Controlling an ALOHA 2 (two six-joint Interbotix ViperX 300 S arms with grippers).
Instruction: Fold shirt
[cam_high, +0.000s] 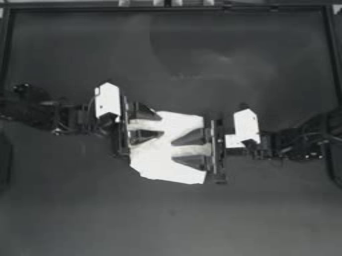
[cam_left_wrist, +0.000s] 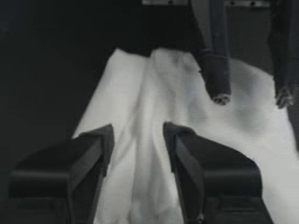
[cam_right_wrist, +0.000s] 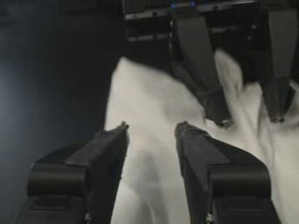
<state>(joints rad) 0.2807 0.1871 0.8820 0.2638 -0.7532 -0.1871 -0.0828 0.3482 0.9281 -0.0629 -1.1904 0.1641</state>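
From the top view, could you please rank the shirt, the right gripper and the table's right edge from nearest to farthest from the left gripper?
1. The shirt: directly under the left gripper, at the table's middle.
2. The right gripper: facing it across the shirt, on the right side.
3. The table's right edge: farthest, beyond the right arm.

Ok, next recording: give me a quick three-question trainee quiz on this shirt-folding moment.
1. True or false: the shirt lies spread flat to full size.
2. Which pincers are over the shirt? A) left only B) right only C) both
3. Fill in: the left pincer and right pincer face each other from ____ sides of the bundle.

Key: 1 false, it is a compact folded bundle at the middle of the table. 2 C. 3 opposite.
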